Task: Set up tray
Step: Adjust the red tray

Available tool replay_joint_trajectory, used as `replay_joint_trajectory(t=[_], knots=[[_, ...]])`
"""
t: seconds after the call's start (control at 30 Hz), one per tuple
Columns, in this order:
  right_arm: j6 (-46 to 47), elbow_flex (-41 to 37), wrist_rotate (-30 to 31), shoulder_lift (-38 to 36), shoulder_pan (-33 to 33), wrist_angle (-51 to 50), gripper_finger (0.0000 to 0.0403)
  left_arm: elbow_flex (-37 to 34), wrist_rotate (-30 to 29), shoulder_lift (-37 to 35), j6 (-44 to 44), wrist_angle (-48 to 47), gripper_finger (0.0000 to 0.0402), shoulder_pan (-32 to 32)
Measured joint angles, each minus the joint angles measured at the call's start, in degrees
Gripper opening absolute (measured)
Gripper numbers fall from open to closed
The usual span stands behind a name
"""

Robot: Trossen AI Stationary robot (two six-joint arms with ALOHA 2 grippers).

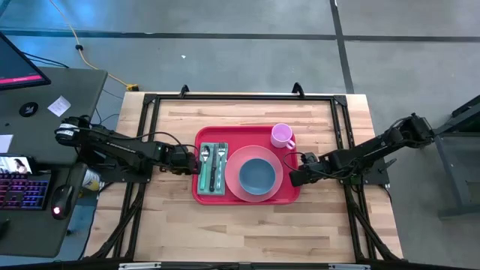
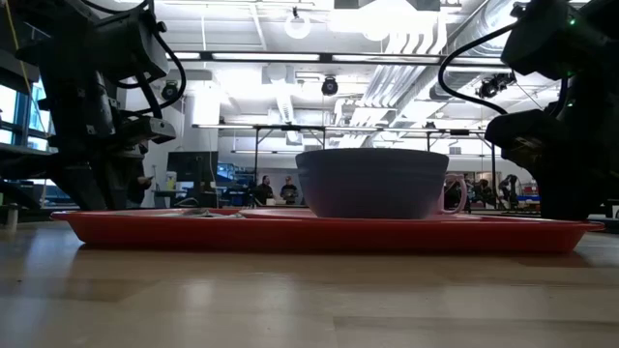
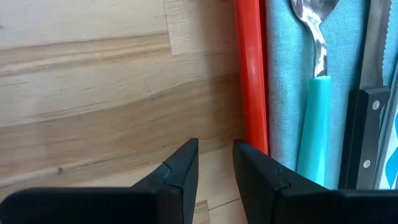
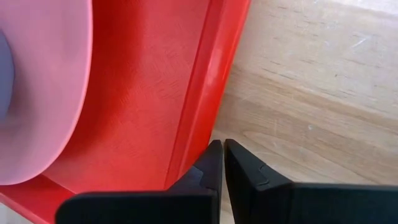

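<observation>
The red tray (image 1: pixel 247 139) lies flat on the wooden table (image 1: pixel 247 225). On it are a teal napkin (image 1: pixel 202 184) with a spoon (image 3: pixel 314 93), a knife and a fork, a pink plate (image 1: pixel 232 169) with a blue bowl (image 1: pixel 256 175), and a pink cup (image 1: pixel 282 136). My left gripper (image 1: pixel 190 160) is low at the tray's left rim (image 3: pixel 252 81), its fingers a little apart (image 3: pixel 215 152). My right gripper (image 1: pixel 293 178) is low at the tray's right rim (image 4: pixel 202 93), its fingers shut (image 4: pixel 222 148). My left gripper points steeply down; one finger (image 3: pixel 255 171) stands at the tray's left rim, and I cannot tell whether it touches. My right gripper points steeply down; its shut fingertips (image 4: pixel 214 155) stand at the tray's right rim, and I cannot tell whether they touch.
A dark frame (image 1: pixel 247 97) runs around the table top. A desk with a keyboard (image 1: pixel 22 187) and a mouse stands left of the table. Bare wood lies near and far of the tray. People show in the room beyond (image 2: pixel 276 188).
</observation>
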Motion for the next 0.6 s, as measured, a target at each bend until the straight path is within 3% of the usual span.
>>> replay_joint_trajectory(t=[0.6], knots=[[0.21,0.0,-1.12,-0.02,0.02,0.0,0.0002,-0.07,-0.42,0.0,0.0,-0.17,0.0136,0.0]])
